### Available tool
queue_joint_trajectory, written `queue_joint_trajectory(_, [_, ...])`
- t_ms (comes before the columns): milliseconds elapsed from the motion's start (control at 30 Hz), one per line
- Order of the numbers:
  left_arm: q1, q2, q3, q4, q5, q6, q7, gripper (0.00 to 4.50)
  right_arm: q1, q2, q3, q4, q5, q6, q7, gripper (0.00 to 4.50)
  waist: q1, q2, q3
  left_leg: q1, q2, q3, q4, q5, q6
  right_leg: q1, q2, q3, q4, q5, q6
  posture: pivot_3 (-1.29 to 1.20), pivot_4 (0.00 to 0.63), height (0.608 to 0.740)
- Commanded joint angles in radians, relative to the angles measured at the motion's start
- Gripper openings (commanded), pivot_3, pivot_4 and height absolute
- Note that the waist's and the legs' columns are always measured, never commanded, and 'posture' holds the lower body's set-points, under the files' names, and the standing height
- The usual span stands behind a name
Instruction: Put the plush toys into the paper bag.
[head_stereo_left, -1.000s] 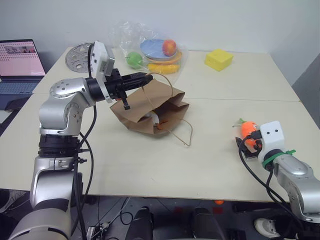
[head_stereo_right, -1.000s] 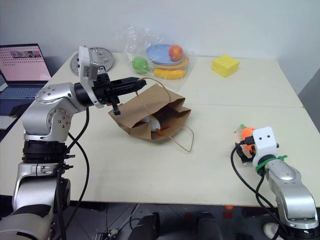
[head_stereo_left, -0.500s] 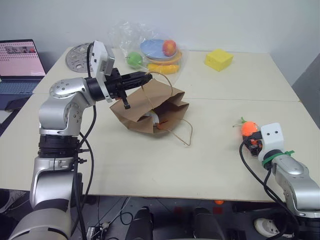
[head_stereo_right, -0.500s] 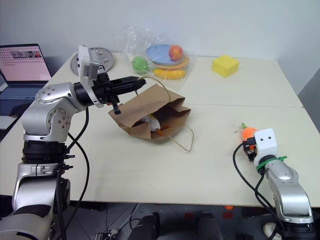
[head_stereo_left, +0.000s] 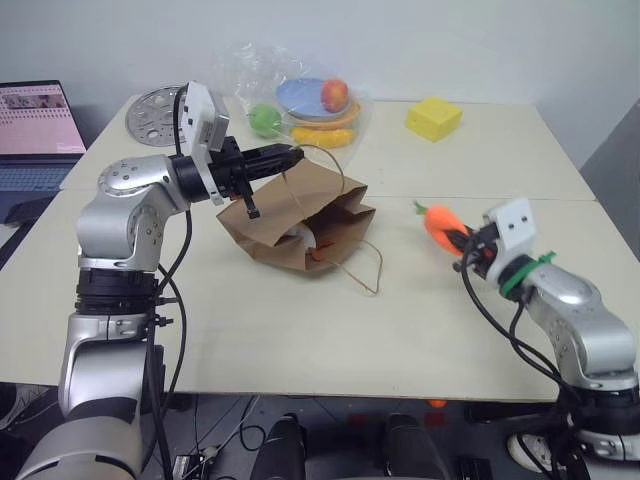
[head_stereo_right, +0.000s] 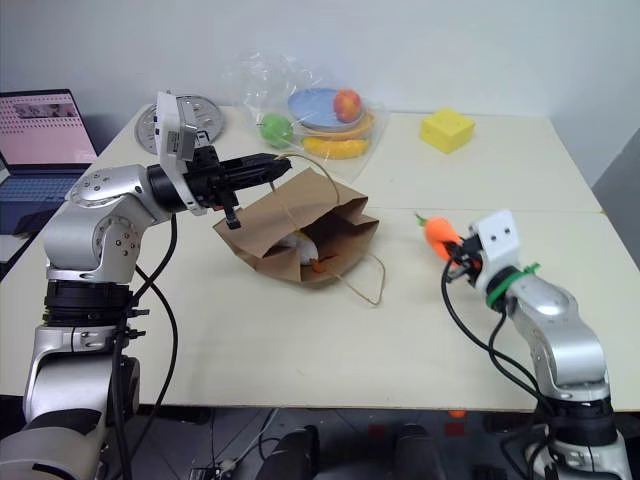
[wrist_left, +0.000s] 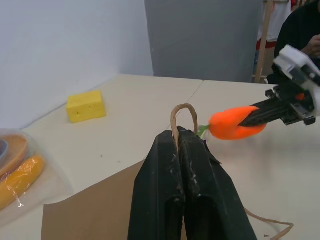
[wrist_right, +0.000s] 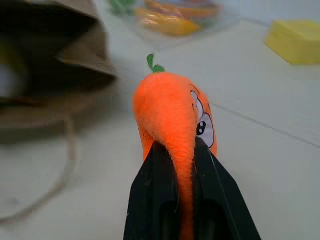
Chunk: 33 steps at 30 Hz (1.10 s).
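Brown paper bag (head_stereo_left: 300, 225) – white toy (head_stereo_left: 300, 236) inside | left pincer (head_stereo_left: 290, 155) pinching handle (wrist_left: 183, 116) | right pincer (head_stereo_left: 462, 240) pinching carrot (head_stereo_left: 440, 221)

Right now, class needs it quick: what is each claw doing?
Left claw: shut on the paper bag's handle.
Right claw: shut on the carrot plush toy, held above the table.

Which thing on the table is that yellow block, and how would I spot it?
Look to the pale table's far right part, beyond the crinkled clear plastic bag of fruit. The plain yellow sponge block sits alone there, boxy and unwrapped.
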<state>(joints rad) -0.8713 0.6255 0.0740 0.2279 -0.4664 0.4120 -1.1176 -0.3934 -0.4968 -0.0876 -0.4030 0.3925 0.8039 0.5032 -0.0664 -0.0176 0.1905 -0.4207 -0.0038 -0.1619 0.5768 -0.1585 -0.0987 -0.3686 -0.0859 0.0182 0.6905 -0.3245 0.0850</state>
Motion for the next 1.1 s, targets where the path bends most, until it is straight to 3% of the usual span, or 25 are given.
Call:
queue_joint_trajectory(33, [-0.038,0.010,0.012,0.000,0.004,-0.023,-0.007,0.00,-0.039,0.000,0.010,-0.069,0.101,0.107,0.031,0.03,0.005,0.000,0.000,0.000,0.000,0.000,0.000,0.000,0.000,0.000,0.000,0.000,0.000,0.000,0.000,0.00,0.150,0.740])
queue_joint_trajectory(133, [-0.048,0.005,0.010,0.003,0.007,-0.027,-0.008,0.00,-0.086,0.053,0.044,-0.074,0.147,0.177,-0.005,0.03,0.016,0.000,0.000,-0.001,0.000,-0.001,0.000,0.000,0.000,0.000,0.000,-0.001,-0.001,0.000,0.000,0.00,0.150,0.740])
queue_joint_trajectory(233, [-0.037,0.000,0.008,-0.018,0.002,-0.019,-0.006,0.00,-0.141,0.117,0.165,-0.018,0.081,0.152,-0.035,0.03,0.010,0.000,0.000,-0.001,0.000,0.000,0.000,0.000,0.000,-0.001,0.000,0.000,0.000,0.000,0.000,0.00,0.150,0.740])
queue_joint_trajectory(367, [-0.023,0.003,0.013,-0.045,-0.005,-0.004,-0.005,0.00,-0.205,0.191,0.206,0.084,0.029,0.091,-0.076,0.03,0.007,0.000,0.000,0.000,0.000,0.000,0.000,0.000,0.000,-0.001,0.000,0.000,0.000,0.000,0.000,0.00,0.150,0.740])
queue_joint_trajectory(1033, [0.006,0.000,0.021,-0.121,-0.054,0.043,-0.008,0.00,-0.463,0.446,0.252,0.775,-0.178,-0.324,-0.075,0.03,-0.010,0.000,0.000,0.000,0.000,0.000,-0.001,0.000,-0.001,-0.004,0.000,0.000,0.006,0.000,0.000,0.00,0.150,0.740])
queue_joint_trajectory(1100, [0.007,0.003,0.019,-0.123,-0.056,0.044,-0.008,0.00,-0.462,0.445,0.244,0.803,-0.188,-0.349,-0.070,0.64,-0.010,0.000,0.000,0.000,0.000,-0.001,-0.001,0.000,-0.001,-0.004,0.000,0.000,0.006,0.000,0.000,0.00,0.150,0.740])
